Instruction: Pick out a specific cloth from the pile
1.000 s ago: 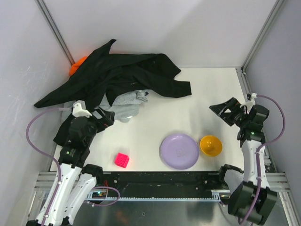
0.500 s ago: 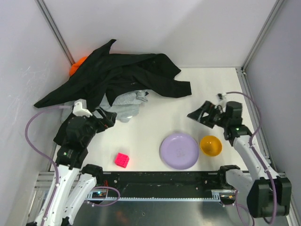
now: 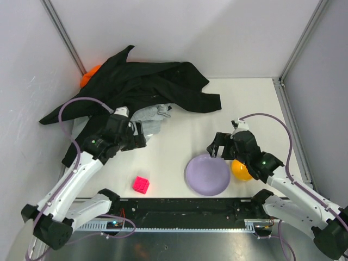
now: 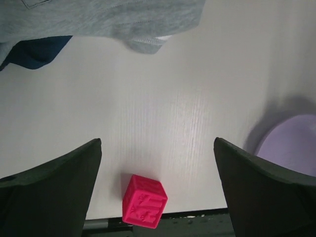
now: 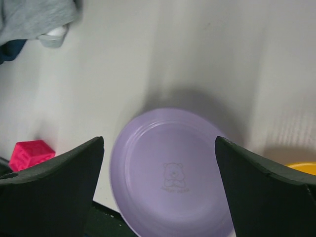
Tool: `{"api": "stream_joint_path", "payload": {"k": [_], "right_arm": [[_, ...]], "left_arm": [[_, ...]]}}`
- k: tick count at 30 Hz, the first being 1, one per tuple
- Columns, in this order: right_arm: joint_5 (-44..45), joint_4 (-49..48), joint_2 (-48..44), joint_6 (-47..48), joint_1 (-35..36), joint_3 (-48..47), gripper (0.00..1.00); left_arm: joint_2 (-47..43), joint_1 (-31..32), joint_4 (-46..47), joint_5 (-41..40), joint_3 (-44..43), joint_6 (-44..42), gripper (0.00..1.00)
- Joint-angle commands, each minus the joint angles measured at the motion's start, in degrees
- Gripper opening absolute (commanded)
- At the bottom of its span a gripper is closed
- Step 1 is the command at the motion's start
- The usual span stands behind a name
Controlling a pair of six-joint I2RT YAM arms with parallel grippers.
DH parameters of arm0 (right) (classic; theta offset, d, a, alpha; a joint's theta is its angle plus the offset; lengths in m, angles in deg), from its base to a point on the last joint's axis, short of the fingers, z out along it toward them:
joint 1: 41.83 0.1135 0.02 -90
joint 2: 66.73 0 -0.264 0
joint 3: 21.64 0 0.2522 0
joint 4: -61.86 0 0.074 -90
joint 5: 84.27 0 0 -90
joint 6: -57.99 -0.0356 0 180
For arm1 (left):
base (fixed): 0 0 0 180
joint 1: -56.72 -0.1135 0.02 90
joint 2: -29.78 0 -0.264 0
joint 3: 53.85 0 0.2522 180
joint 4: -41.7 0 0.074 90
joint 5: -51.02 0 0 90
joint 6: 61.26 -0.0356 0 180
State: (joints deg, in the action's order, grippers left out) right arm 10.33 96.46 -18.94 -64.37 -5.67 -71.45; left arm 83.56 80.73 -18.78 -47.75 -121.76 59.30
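Left gripper (image 3: 138,138) has advanced to the near edge of the pile (image 3: 152,87), jaws fully spread and empty. Right gripper (image 3: 216,145) has swung in from well right of the pile, jaws likewise spread and empty. The cloth (image 4: 33,51), navy, shows only as a corner under the pile's light grey cloth (image 4: 98,17). Approach under way; no grasp yet.

The top camera overlooks the whole desk (image 3: 244,109); both wrist cameras look down from close, sharing the plate (image 4: 291,145) and cube (image 4: 144,200).
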Motion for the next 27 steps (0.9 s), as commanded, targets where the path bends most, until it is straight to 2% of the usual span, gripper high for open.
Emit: {"api": "stream_joint_path", "payload": {"k": [1, 4, 11, 19, 27], "right_arm": [[7.93, 4.05, -1.44, -1.6, 1.05, -2.39, 0.99], [8.79, 4.69, -1.65, -1.52, 1.24, -2.27, 0.99], [8.09, 4.65, -1.71, -1.26, 1.27, -2.23, 0.99], [6.43, 3.11, -0.82, -0.69, 1.33, -2.22, 0.99], [4.84, 0.11, 1.96, -0.53, 1.35, -2.27, 0.99]], "left_arm": [[3.27, 7.58, -8.5, -15.19, -3.47, -0.05, 1.0], [4.46, 9.67, -9.0, -17.22, -2.76, 1.48, 0.99], [3.17, 10.0, -8.96, -18.39, -1.08, 5.74, 1.0], [1.77, 9.94, -8.24, -18.35, -0.95, 4.57, 1.0], [4.71, 9.98, -7.27, -16.23, -3.6, -0.48, 1.0]]}}
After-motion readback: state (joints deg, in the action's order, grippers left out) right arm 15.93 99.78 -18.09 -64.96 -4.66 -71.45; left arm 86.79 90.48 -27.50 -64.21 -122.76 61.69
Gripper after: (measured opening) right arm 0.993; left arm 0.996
